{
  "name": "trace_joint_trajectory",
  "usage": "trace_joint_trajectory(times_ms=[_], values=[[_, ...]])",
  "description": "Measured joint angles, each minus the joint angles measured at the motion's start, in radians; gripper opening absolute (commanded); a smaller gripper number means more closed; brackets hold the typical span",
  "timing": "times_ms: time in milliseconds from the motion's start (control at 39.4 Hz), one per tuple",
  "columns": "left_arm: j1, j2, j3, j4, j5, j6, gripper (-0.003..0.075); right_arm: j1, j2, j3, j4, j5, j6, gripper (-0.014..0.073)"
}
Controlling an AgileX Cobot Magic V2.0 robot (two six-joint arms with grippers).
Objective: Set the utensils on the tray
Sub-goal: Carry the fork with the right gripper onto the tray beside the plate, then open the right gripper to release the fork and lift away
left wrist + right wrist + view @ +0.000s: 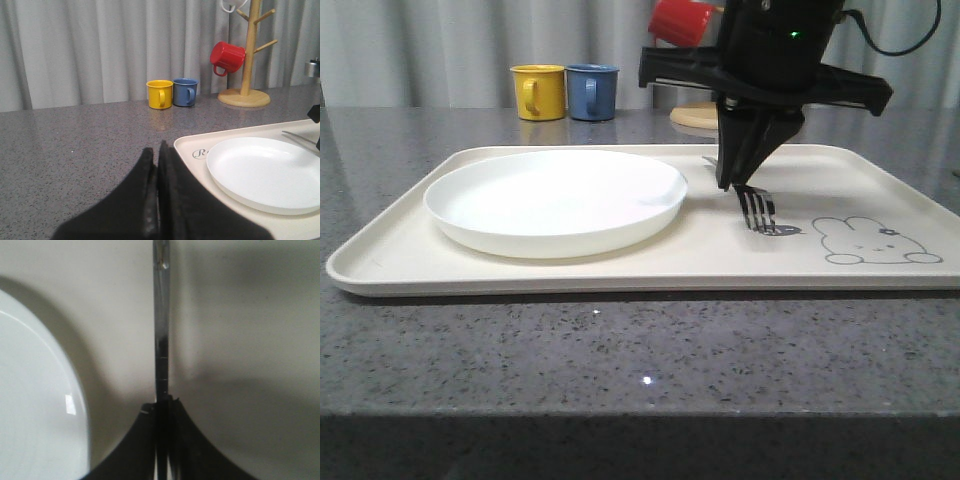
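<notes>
A shiny silver fork [758,210] is over the right half of the cream tray [620,272], its tines pointing toward the front by the rabbit drawing [875,243]. My right gripper [730,182] comes down from above and is shut on the fork's handle. In the right wrist view the fork [161,340] runs straight out from the right gripper [162,405] over the tray [250,340]. I cannot tell whether the tines touch the tray. My left gripper [156,150] is shut and empty, low over the grey table beside the tray's left corner [192,150].
A round white plate [555,200] fills the tray's left half, close to the fork. Yellow [538,91] and blue [592,91] mugs stand at the back. A red mug [682,20] hangs on a wooden mug tree [250,50] behind the tray.
</notes>
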Motion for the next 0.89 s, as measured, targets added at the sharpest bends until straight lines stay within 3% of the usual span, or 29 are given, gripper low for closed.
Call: trace_joint_trajectory(times_ms=[305,406,635,889], values=[[0.0,0.0,0.0,0.0,0.0,0.0,-0.0018,0.0,0.017,-0.006,0.014,0.021,0.002,-0.0009],[0.0,0.0,0.0,0.0,0.0,0.0,-0.0018,0.0,0.017,-0.007,0.014,0.031,0.002,0.0076],[0.0,0.0,0.0,0.0,0.0,0.0,-0.0018,0.0,0.017,-0.008,0.034,0.046,0.002,0.0377],[0.0,0.0,0.0,0.0,0.0,0.0,-0.0018,0.002,0.025,-0.105,0.047,0.186,-0.052,0.0408]])
